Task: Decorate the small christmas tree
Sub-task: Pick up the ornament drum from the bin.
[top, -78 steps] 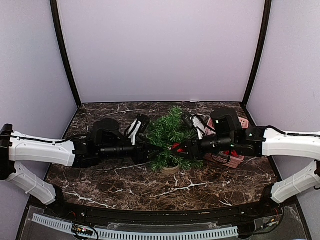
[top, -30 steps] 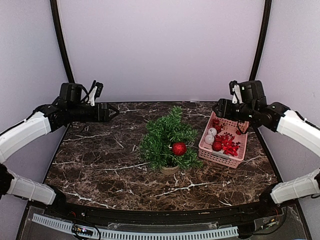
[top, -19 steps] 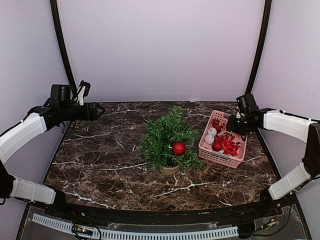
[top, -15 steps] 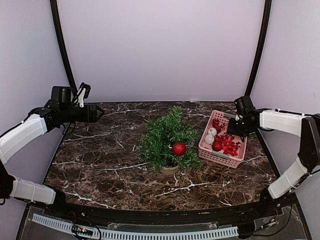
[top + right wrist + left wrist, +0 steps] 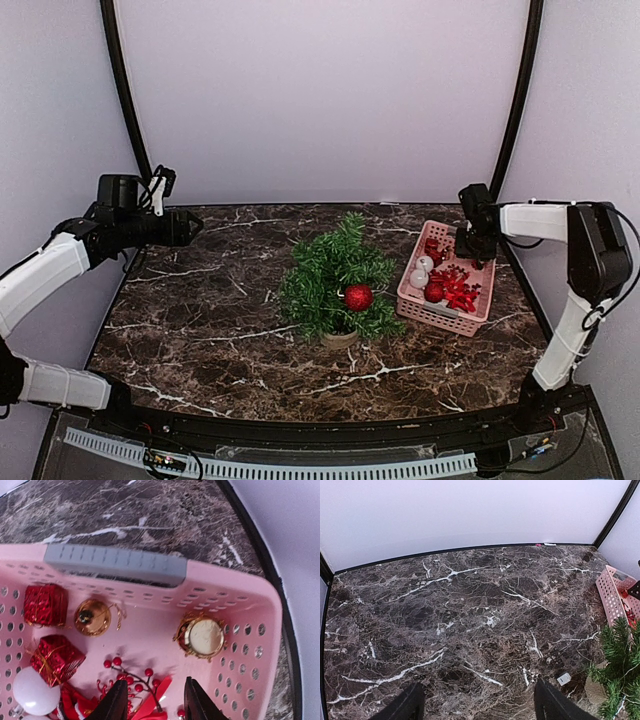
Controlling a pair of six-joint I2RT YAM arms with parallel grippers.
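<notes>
1 pink basket (image 5: 227, 576) sits at the right side of the marble table (image 5: 220, 330), with a grey handle (image 5: 115, 562) on its far rim. Inside it lie 2 red gift boxes (image 5: 45, 605), 1 gold bauble (image 5: 92, 616), 1 gold drum ornament (image 5: 203, 636), 2 white balls (image 5: 32, 691) and 1 red berry sprig (image 5: 131, 672) among more red pieces at the near end.

The right gripper (image 5: 156, 690) hovers over the basket's far end. Its fingers (image 5: 119, 702) are apart, with nothing between them.

The small christmas tree (image 5: 335, 275) stands upright at mid-table on its tan base (image 5: 340, 339), just left of the basket and not touching it. 1 red ball (image 5: 358, 297) hangs on its right front branches. A small white tag (image 5: 564, 679) lies on the marble near the base.

The left gripper (image 5: 477, 690) is raised over the far-left part of the table, well apart from the tree. Its fingers are spread wide and empty.
</notes>
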